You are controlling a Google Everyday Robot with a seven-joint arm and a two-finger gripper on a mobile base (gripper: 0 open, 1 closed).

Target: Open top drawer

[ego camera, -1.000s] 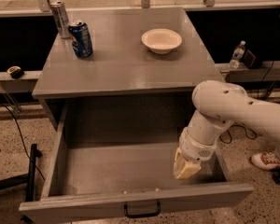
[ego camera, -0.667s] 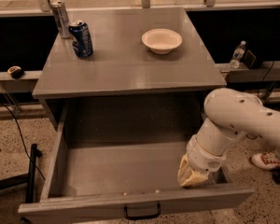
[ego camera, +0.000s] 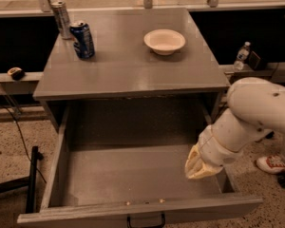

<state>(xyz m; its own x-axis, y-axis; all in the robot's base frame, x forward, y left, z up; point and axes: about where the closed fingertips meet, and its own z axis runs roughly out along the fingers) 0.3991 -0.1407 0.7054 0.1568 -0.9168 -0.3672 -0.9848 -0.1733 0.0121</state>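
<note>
Drawer (ego camera: 133, 209): matte grey, a wide shallow box standing far out of the cabinet toward the lower edge of the view; flat plain floor, straight walls, a few pale specks on its front lip.
Handle (ego camera: 146, 221): black bar, centred on the drawer front, cut off by the lower edge.
Gripper (ego camera: 202, 165): cream, knobbly, dull-surfaced (almost glove-like); it hangs inside the drawer near the right wall. It is closed; I cannot tell whether it touches the drawer floor.
Arm (ego camera: 256, 110): smooth white shell, rounded and bulky, coming in from the right over the drawer's right wall.
Cabinet (ego camera: 128, 72): grey slab top with a soft sheen and square edges.
Bowl (ego camera: 165, 41): pale, round, shallow, on the top's right rear part.
Blue can (ego camera: 82, 40): glossy cylinder, upright, left rear of the top.
Silver can (ego camera: 61, 19): metallic, upright, just behind the blue can.
Bottle (ego camera: 242, 55): clear plastic, upright on a ledge to the right.
Floor (ego camera: 9, 141): speckled, stone-like.
Shoe (ego camera: 274, 164): white and red, at the right edge.
</note>
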